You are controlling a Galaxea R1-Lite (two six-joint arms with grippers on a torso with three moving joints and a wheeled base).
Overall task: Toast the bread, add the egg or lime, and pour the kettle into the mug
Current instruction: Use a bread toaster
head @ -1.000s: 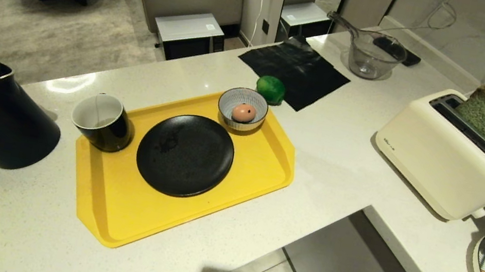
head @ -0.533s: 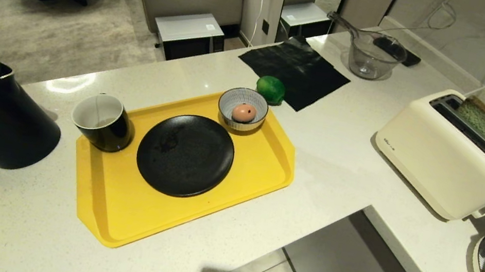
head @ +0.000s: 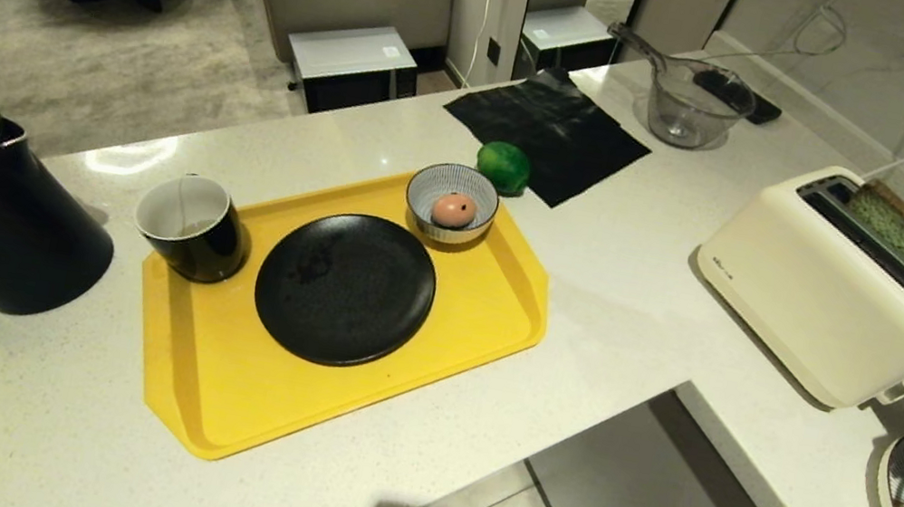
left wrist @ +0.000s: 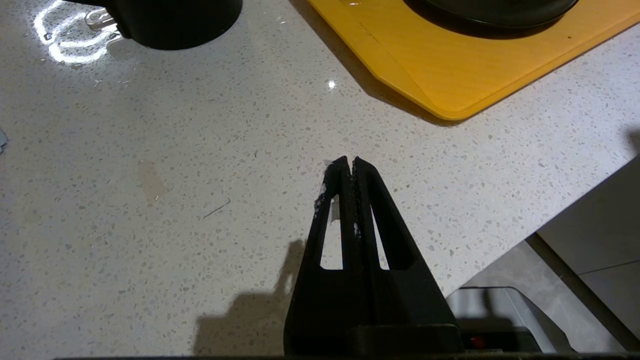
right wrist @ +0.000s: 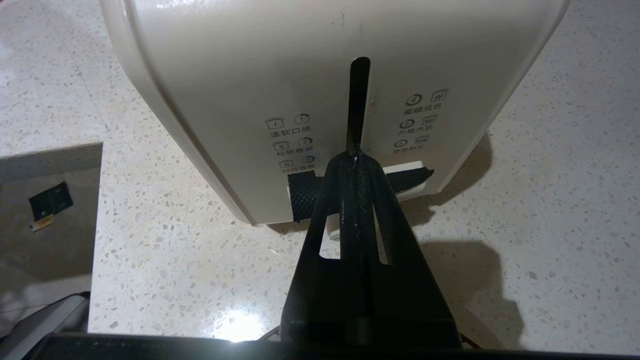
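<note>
Right claw [right wrist: 356, 159] pressed together, tips on toaster [right wrist: 320, 90] lever [right wrist: 407, 177], apparently pushed low. Bread [head: 901, 232] sunk in far slot; light, crumbly, best pinched by top crust. Left claw [left wrist: 348, 162] closed, parked over surface [left wrist: 150, 200].

The end face of the toaster [right wrist: 320, 90] carries printed browning settings on both sides of its vertical lever slot [right wrist: 358, 100]. At 9 o'clock of the slot stand the circled numbers 1, 2 and 3, and at 3 o'clock the circled numbers 4, 5 and 6, each beside a small bread icon and a line of Chinese characters too small to read with certainty. A small dark brand mark [head: 726, 265] on the toaster's long side cannot be read.
</note>
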